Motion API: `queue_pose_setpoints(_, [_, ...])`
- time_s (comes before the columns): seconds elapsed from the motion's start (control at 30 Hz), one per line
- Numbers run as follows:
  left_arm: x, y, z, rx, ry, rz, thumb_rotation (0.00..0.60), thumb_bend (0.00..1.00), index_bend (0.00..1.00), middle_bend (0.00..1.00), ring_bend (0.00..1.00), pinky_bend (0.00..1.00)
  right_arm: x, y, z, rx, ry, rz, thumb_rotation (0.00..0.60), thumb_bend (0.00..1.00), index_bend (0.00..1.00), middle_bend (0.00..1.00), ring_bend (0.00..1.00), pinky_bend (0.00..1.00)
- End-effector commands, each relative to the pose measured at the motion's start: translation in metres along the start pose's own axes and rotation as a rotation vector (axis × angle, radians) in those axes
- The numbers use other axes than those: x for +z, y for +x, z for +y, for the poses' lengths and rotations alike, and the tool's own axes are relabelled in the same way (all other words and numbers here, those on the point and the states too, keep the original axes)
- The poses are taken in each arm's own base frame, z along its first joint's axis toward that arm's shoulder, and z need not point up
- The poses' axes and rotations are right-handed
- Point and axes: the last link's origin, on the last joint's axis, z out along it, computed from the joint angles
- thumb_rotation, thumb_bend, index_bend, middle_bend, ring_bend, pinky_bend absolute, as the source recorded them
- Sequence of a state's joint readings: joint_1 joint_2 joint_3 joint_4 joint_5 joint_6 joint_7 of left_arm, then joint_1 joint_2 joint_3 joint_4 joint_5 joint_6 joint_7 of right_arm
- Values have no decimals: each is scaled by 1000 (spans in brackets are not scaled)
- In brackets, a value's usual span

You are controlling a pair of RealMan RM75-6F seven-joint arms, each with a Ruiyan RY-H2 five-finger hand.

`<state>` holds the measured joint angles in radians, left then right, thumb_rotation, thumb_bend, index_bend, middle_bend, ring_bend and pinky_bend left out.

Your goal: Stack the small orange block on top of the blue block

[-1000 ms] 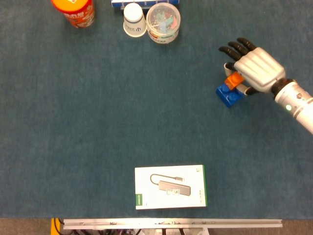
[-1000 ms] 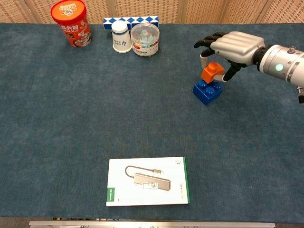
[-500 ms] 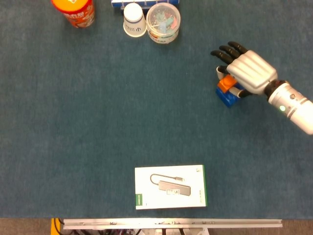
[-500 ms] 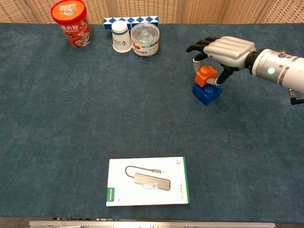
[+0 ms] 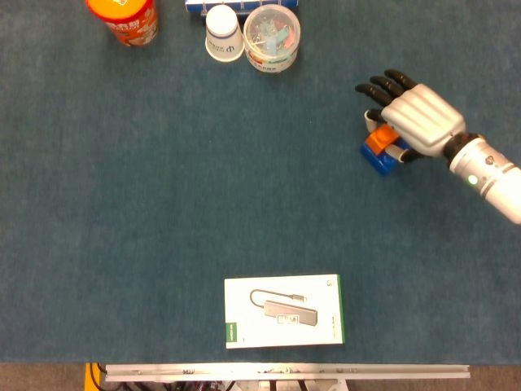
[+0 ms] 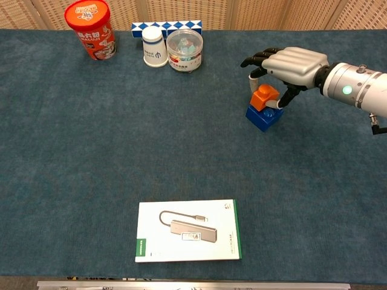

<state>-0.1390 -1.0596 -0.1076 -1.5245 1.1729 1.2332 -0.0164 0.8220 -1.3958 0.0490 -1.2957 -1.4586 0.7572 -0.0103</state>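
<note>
The right hand [image 6: 289, 63] has brought the small orange block [image 6: 265, 96] down over the last second, and now it sits on the blue block [image 6: 264, 116], touching, a little tilted. From a lifted carry to contact: the stack looks nearly made, though whether the studs have seated is not clear. The hand keeps its thumb and fingers pinched around the orange block, so release is not yet done by my reading.

In the head view the right hand [image 5: 419, 122] covers part of the small orange block [image 5: 378, 139] and the blue block [image 5: 383, 157], so alignment is hard to judge. The left hand shows in neither view.
</note>
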Motion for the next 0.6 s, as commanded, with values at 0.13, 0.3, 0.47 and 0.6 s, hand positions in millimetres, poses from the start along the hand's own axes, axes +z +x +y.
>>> queue_pose_setpoints(0.13, [0,0,-1,0,3,0,600,119,480,462,336,512,4,0,1,1,0,-7,600,324,541,105,0,56])
queue_pose_setpoints(0.3, [1,0,-1,0,8,-1,600,119,479,463,336,512,6,-1,2,4,-2,-19,600,325,540,105,0,56])
queue_pose_setpoints(0.47, [1,-1,-2,0,9,-3,600,119,480,463,336,512,6,-6,4,6,-6,-38,600,324,540,105,0,56])
queue_pose_setpoints(0.6, [1,-1,-1,1,9,-2,600,119,480,463,335,512,6,-9,6,5,-10,-51,600,324,540,105,0,56])
